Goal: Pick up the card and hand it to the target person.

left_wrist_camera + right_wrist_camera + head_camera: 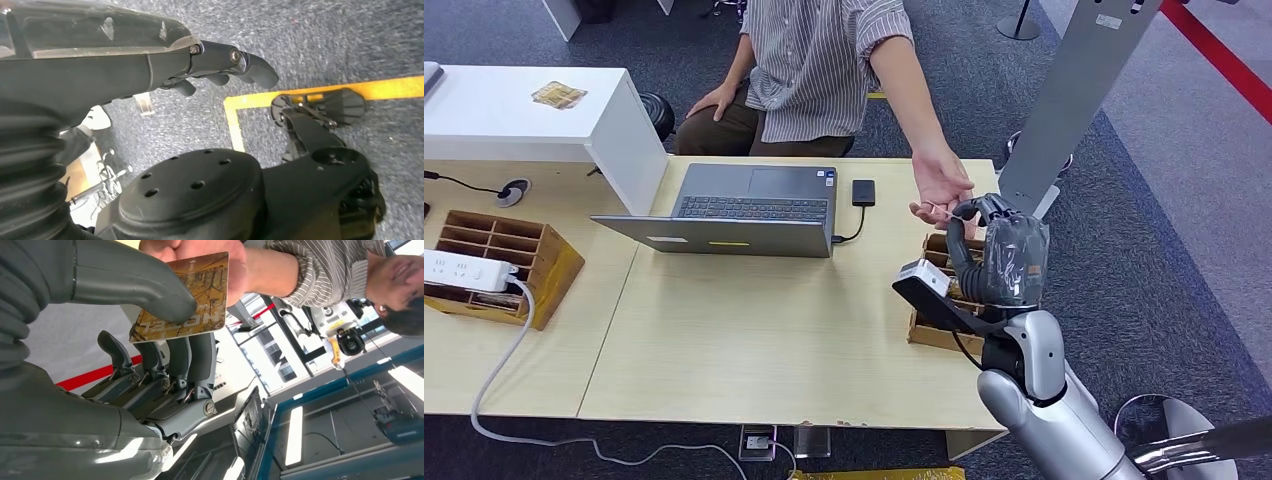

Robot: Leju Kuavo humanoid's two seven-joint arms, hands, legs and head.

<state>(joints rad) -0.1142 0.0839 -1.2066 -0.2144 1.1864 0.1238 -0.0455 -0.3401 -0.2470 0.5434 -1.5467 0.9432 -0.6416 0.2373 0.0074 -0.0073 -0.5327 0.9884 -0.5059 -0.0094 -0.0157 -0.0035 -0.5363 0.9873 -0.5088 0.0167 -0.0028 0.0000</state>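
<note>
A brown patterned card point(187, 295) is pinched between the thumb point(135, 285) and the darker fingers of my right hand point(1002, 250). That hand is raised above the table's right end. A seated person in a striped shirt point(824, 60) stretches an arm toward it. The person's hand point(939, 185) is right at my fingertips; in the right wrist view the person's hand point(200, 252) touches the card's far end. My left hand point(220, 65) hangs over grey carpet, fingers loosely extended and holding nothing.
A wooden organiser box point(934, 325) sits under my right hand on the light table point(754, 340). An open laptop point(744, 205) and a black drive point(863, 192) lie mid-table. At the left stands a second wooden box point(494, 260) holding a power strip point(464, 268). A grey post point(1084, 90) rises at the right.
</note>
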